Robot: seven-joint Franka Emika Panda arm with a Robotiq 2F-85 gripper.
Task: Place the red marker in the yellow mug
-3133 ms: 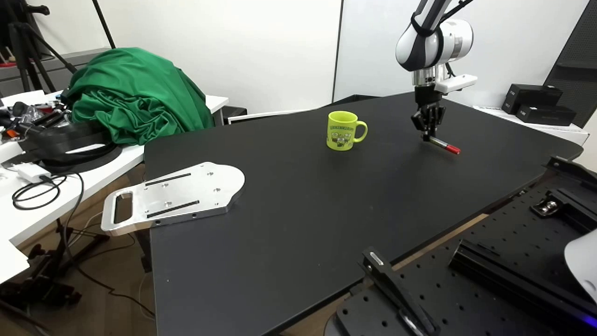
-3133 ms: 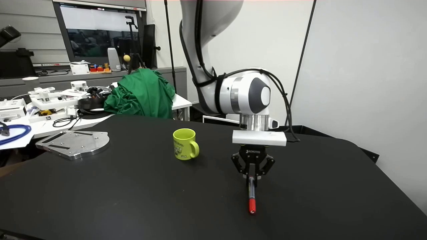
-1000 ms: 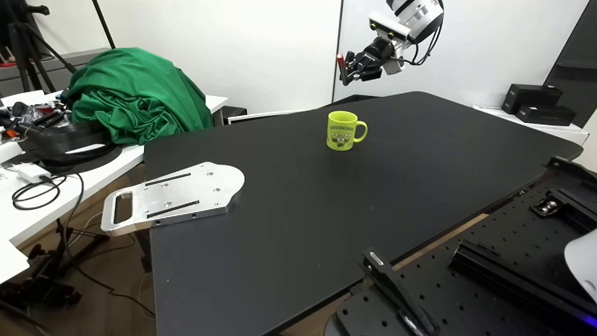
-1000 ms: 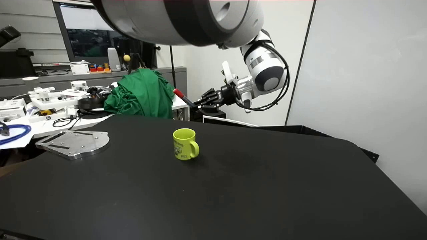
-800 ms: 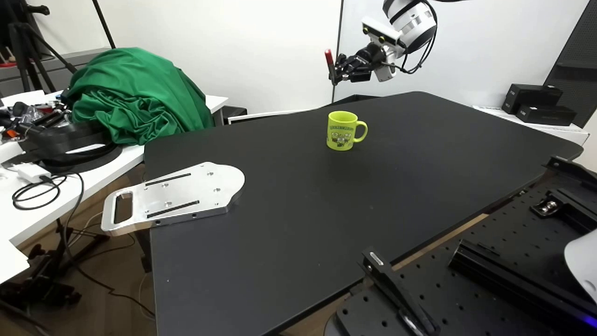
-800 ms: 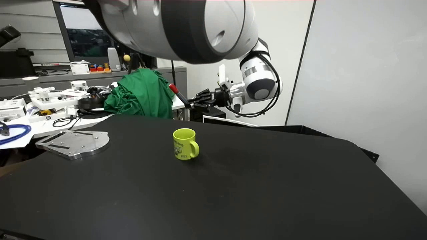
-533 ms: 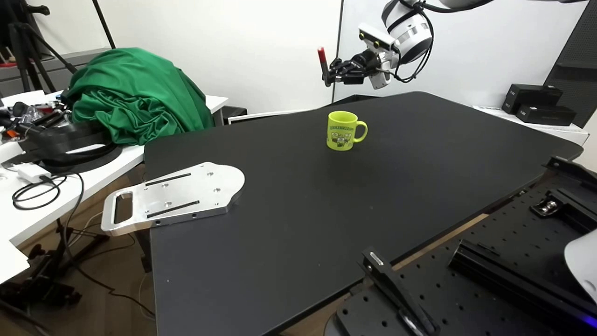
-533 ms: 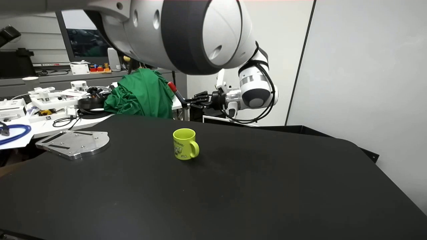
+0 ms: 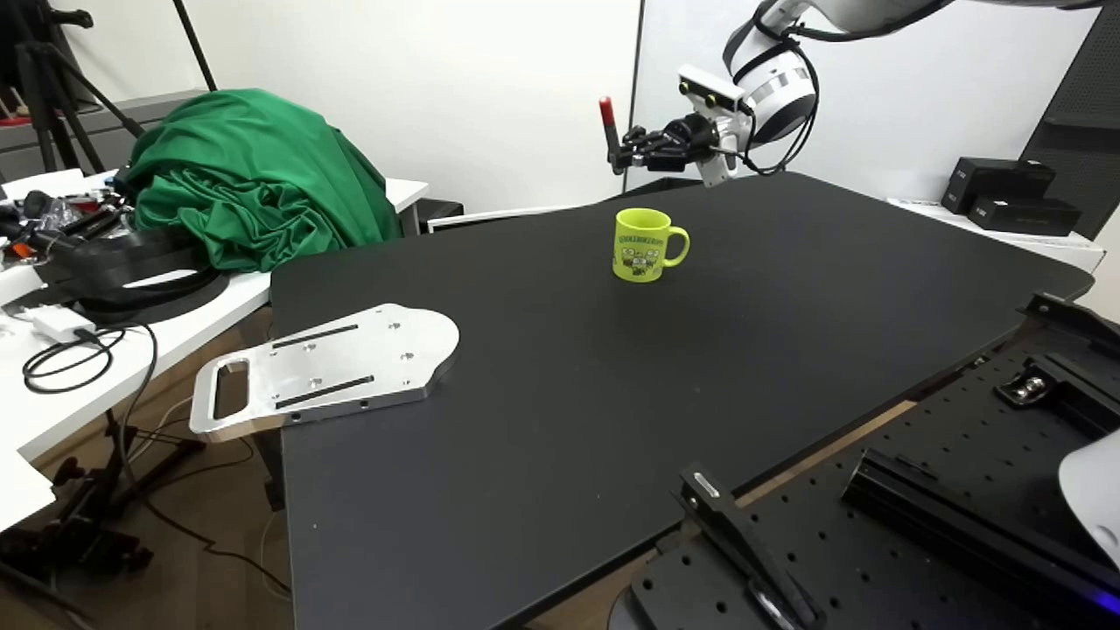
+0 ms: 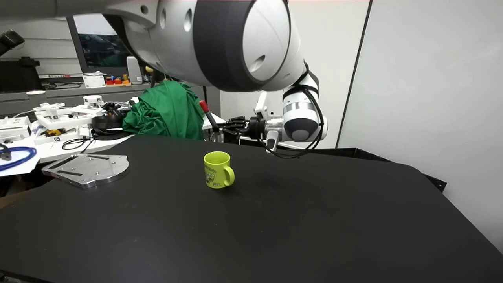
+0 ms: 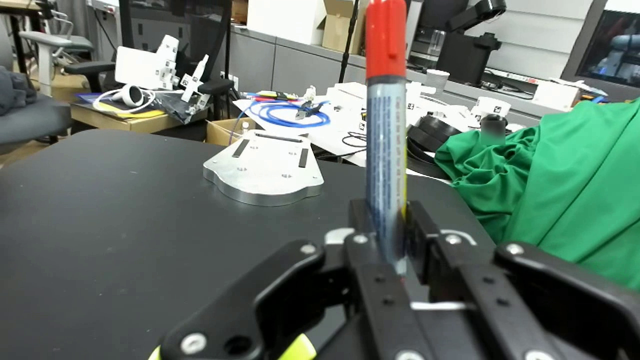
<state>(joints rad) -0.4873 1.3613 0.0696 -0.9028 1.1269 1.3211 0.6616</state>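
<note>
Red-capped marker [image 11: 386, 145], red end up and leaning slightly, is pinched near its lower end by the hand [image 11: 389, 215], jaws apart only by its thickness. It hangs higher than the yellow mug [image 9: 639, 249], upright on the tabletop [image 9: 542, 420]; whether directly over it, I can't tell. Likely light, stiff and slick (a low pinch may let it pivot), it'd be steadier held mid-length.

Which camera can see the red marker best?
The wrist view: there the red marker is big and close, with its red cap and printed label showing. Both exterior views show it small and leaning, red end up.
</note>
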